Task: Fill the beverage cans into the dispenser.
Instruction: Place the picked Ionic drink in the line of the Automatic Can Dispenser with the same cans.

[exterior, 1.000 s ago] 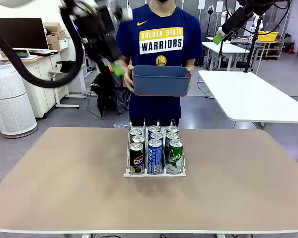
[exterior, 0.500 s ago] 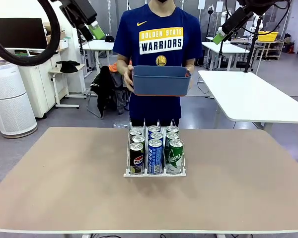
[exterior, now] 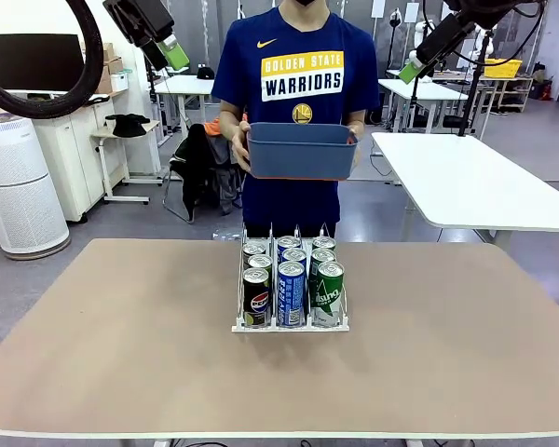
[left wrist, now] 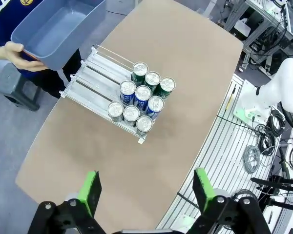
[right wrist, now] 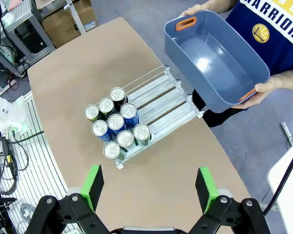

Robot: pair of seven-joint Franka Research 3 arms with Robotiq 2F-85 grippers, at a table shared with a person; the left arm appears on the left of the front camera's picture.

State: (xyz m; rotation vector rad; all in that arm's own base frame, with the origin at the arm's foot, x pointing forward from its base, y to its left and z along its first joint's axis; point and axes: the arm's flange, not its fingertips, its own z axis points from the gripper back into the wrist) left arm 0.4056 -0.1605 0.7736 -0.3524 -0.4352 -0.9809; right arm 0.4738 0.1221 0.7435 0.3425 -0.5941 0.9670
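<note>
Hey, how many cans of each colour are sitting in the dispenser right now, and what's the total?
Black Pepsi cans: 3
Blue cans: 3
Green cans: 3
Total: 9, all standing in the dispenser.

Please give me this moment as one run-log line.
cans: nine in rack, three per lane | tub: empty, held by person | left gripper: open, raised | right gripper: open, raised
</note>
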